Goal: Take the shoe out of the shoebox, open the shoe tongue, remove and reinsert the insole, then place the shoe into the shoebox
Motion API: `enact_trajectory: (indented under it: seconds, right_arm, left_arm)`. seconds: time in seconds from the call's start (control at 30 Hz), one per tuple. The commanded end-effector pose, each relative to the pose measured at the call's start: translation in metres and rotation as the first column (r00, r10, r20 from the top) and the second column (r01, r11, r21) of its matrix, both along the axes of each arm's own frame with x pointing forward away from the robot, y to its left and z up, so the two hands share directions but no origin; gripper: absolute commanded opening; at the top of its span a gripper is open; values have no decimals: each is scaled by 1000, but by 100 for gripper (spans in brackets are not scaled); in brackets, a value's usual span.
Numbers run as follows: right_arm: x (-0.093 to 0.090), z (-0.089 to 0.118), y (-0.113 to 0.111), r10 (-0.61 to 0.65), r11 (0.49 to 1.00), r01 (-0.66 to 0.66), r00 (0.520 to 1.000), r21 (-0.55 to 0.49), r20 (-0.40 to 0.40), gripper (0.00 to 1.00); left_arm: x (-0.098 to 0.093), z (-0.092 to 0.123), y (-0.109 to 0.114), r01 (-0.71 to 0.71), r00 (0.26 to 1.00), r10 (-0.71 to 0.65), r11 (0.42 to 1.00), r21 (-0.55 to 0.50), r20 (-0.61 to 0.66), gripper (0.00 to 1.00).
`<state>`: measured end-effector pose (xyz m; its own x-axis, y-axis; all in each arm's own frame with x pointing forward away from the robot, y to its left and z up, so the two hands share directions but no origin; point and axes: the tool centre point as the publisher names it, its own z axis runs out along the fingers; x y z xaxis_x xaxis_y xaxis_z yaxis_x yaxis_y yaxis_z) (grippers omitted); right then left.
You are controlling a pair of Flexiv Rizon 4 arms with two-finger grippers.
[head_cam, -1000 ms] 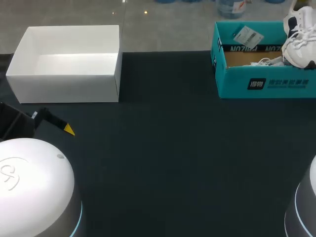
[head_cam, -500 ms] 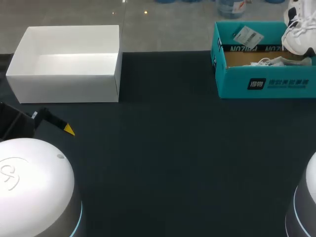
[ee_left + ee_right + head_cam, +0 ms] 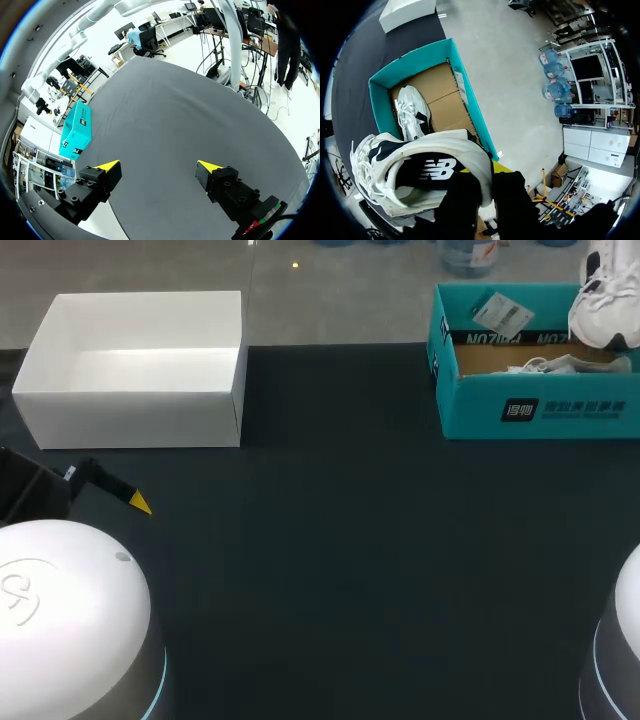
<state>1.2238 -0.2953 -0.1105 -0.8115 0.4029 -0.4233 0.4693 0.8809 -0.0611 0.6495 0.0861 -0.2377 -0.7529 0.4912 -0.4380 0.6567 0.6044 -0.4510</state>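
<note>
Shoebox (image 3: 535,405), teal, sits at far right of the dark table (image 3: 330,540) in the head view, a second shoe (image 3: 545,365) inside, the white shoe (image 3: 605,300) in the air over its right end, and a white box (image 3: 135,370) far left. Left wrist view: left gripper (image 3: 159,166) fingers spread wide over bare table, holding nothing, shoebox off to the left. Right wrist view: right gripper (image 3: 487,180) pinching white shoe at its heel end, above the open shoebox with second shoe in it.

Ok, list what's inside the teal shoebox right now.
Inside the teal shoebox lies one white shoe on the brown cardboard floor, plus a paper tag against one wall. The lifted shoe in the right gripper covers the box corner beneath it, so that part is unseen.
</note>
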Motion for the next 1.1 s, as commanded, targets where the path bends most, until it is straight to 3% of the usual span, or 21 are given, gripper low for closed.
enact_trajectory:
  seconds: [0.03,0.1,0.17,0.3,0.47,1.1]
  right_arm:
    - [21,18,2,-401,916,402,915,-1,39,0]
    - [24,20,1,-494,868,494,869,-41,31,0]
    - [26,22,-1,-569,822,569,822,1,31,0]
    - [27,16,-5,-678,733,678,735,-59,15,0]
    - [19,0,-20,-827,563,824,561,-63,-45,0]
    - [18,-4,-16,-820,572,819,572,-49,-21,0]
  left_arm:
    - [1,0,0,1,1000,-1,1000,3,-2,100]
    - [1,0,0,1,1000,-1,1000,3,-2,100]
    - [1,0,0,1,1000,-1,1000,3,-2,100]
    - [1,0,0,1,1000,-1,1000,3,-2,100]
    - [1,0,0,1,1000,-1,1000,3,-2,100]
    - [1,0,0,1,1000,-1,1000,3,-2,100]
